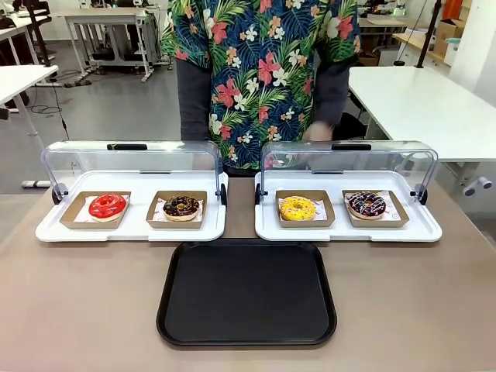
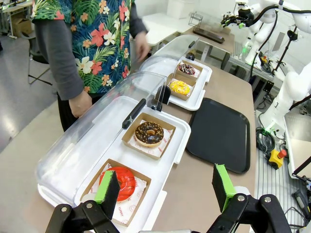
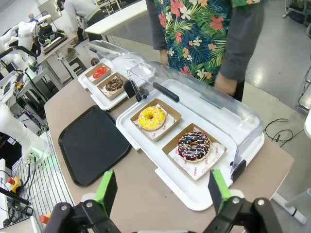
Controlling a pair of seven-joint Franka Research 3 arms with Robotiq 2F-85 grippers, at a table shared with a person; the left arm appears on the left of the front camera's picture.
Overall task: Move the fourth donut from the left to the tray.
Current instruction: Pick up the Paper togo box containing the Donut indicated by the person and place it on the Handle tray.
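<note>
— Right gripper [image 3: 162, 189] is hanging wide open, gripping nothing. Why?
— Black tray [image 3: 92, 145] is lying ready; domed lid [image 3: 209, 107] is standing raised, exposing the fourth donut [image 3: 194, 146], sitting rightmost in its cardboard dish [image 3: 171, 144].

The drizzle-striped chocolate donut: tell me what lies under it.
Under the fourth donut lies white paper in a small brown cardboard dish, on the white tray. The paper directly beneath the ring is covered.
</note>
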